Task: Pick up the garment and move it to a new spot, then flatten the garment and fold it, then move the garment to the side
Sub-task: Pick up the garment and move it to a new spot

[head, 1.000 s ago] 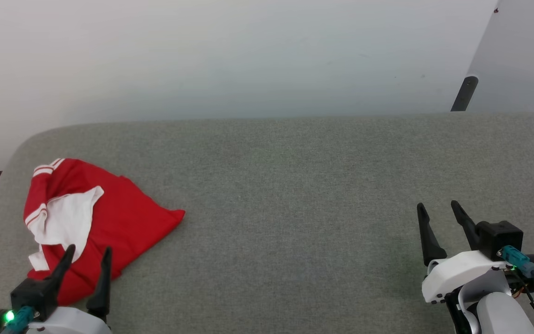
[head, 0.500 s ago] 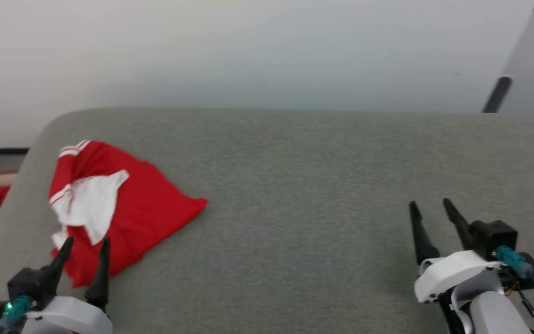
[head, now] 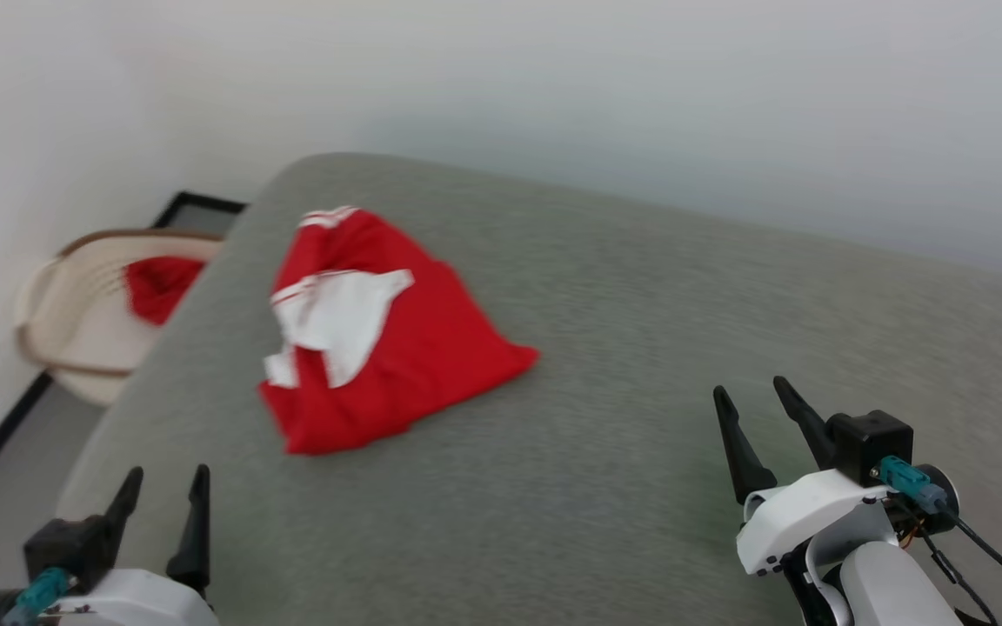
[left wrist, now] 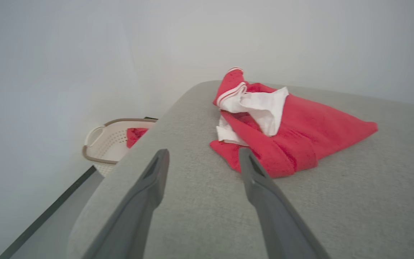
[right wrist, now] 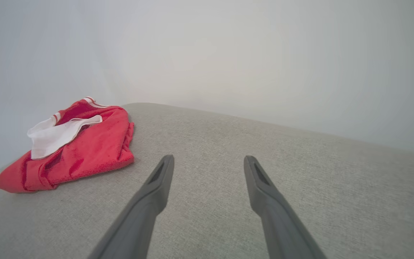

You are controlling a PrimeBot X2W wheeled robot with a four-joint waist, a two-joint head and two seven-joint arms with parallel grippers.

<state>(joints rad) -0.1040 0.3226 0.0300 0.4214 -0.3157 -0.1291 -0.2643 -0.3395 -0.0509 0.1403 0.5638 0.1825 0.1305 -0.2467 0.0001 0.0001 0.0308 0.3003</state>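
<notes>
1. Finds the garment (head: 397, 348) crumpled on the grey surface (head: 640, 348) near its far left corner, white sleeve uppermost.
2. Notes the left hand (head: 169, 471) with fingers apart, empty, near the garment.
3. Notes the right hand (head: 749, 386) likewise apart, empty, well clear.

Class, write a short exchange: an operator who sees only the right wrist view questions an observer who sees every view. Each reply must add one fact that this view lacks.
Operator: I see the garment bunched on the table. Where is the left gripper?
Observer: The left gripper is open above the table's left edge, short of the garment and touching nothing.
Operator: Anything beyond that end of the table?
Observer: A basket stands on the floor there.
Operator: Empty?
Observer: No, a red cloth lies in it.
</notes>
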